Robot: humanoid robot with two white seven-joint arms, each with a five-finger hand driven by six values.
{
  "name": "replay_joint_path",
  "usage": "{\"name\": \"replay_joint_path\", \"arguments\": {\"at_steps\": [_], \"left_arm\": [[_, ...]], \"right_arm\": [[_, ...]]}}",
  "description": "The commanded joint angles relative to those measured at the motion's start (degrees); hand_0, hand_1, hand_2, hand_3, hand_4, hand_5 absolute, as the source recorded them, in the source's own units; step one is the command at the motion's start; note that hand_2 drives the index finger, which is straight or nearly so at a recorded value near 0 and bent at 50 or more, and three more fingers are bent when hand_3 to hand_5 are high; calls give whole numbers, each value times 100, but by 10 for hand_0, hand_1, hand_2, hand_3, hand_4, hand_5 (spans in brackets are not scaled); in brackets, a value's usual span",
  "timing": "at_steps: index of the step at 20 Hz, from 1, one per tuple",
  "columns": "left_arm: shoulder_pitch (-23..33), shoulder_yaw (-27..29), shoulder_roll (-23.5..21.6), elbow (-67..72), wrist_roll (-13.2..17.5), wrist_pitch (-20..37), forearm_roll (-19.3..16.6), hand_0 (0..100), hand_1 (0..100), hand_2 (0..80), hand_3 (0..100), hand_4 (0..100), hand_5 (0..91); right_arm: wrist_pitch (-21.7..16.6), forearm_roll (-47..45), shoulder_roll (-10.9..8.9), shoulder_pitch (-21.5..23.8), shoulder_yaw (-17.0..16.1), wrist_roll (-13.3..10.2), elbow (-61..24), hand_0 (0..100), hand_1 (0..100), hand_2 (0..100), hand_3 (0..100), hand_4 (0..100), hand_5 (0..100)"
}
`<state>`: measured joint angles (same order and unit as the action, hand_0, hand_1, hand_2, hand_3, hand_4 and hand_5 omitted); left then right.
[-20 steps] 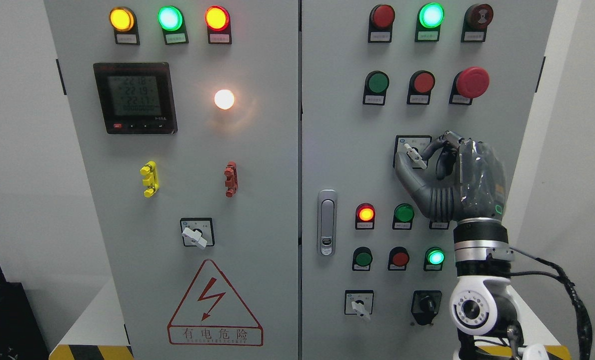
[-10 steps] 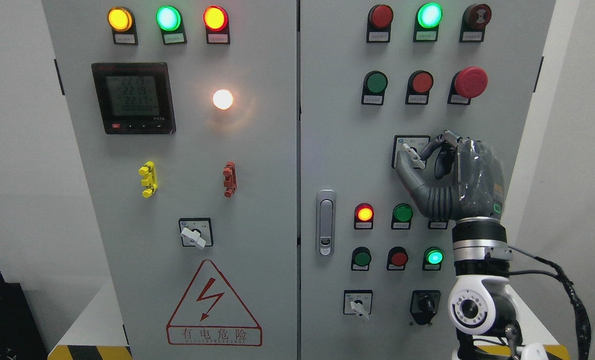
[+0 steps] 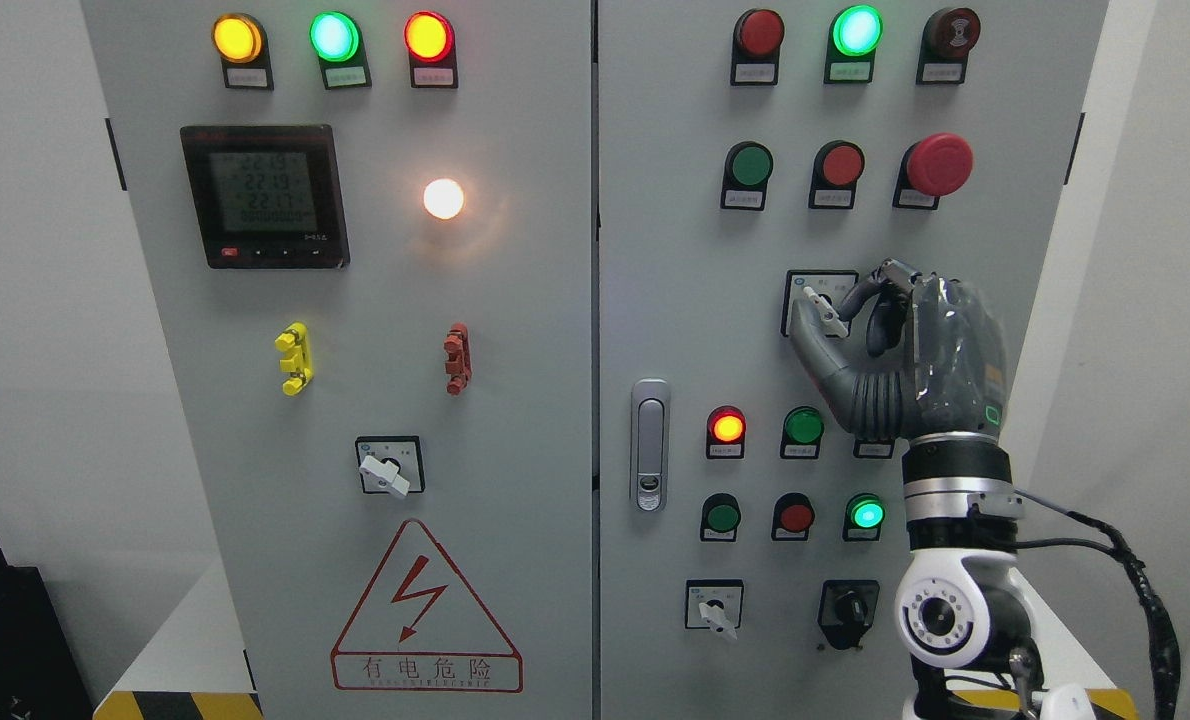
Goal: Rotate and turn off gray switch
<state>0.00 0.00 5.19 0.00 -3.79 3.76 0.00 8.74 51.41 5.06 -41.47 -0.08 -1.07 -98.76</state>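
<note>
Single head view, level, facing the control cabinet [image 3: 515, 420] squarely, close up

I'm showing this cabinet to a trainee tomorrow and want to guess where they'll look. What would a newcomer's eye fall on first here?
Probably the robot's right hand, raised against the right door with its fingers closed on the gray switch. Next, the glowing white lamp on the left door, beside the digital meter. Then the big red mushroom button above the hand and the lightning warning triangle at lower left.
</note>
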Motion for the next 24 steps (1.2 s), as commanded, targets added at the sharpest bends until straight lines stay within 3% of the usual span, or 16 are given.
{"name": "replay_joint_path", "arguments": {"at_steps": [1,24], "left_arm": [[-53,44,-1,-149,2,2,114,120,389,0,0,0,0],[-53,44,-1,-149,2,2,114,120,389,0,0,0,0]], "right_arm": [[-4,0,-4,-2,-133,45,6,431,510,687,1000,958,1000],[-4,0,-5,-54,-89,71,41,488,510,724,1000,961,1000]]}}
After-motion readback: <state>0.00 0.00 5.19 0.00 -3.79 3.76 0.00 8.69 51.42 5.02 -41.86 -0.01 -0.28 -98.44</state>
